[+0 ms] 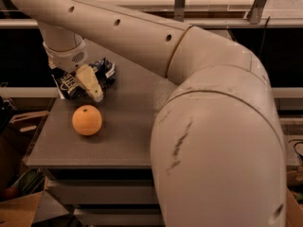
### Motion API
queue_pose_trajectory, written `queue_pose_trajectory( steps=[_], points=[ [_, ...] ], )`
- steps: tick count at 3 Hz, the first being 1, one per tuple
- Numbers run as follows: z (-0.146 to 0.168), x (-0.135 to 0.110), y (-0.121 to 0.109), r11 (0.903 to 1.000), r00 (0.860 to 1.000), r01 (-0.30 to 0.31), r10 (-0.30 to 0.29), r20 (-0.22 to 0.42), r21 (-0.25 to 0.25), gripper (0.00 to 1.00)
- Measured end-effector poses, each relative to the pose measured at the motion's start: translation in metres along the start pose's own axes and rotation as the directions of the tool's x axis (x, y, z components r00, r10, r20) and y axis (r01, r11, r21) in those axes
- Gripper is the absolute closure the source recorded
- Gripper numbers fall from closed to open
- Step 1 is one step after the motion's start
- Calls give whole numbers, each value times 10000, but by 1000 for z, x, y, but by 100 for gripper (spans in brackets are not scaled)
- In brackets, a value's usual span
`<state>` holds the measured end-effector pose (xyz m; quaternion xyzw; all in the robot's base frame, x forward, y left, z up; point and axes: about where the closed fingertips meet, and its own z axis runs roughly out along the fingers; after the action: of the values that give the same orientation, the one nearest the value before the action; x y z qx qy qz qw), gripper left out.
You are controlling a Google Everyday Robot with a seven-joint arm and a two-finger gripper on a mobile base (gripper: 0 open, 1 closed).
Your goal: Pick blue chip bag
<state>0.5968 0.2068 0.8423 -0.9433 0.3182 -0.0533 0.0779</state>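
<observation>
The blue chip bag (105, 72) is a crumpled dark navy foil bag with white lettering, lying at the back left of the grey table (123, 136). My gripper (86, 83) is right on top of it, at the end of the cream arm that reaches in from the right. The gripper covers the bag's middle, so dark foil shows on both sides of it. I cannot tell whether the bag is gripped.
An orange (87, 120) sits on the table just in front of the gripper and bag. My arm's large cream elbow (218, 141) fills the right half of the view and hides that side of the table. Cardboard boxes (19, 212) lie on the floor at the lower left.
</observation>
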Motion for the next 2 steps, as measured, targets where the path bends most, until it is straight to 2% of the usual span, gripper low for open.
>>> queue_pose_trajectory(
  steps=[1,2],
  points=[
    [8,12,-3,10000,9999,-84,84,-91,-30,16],
    [7,22,-7,10000,9998,-68,69,-175,13,41]
  ],
)
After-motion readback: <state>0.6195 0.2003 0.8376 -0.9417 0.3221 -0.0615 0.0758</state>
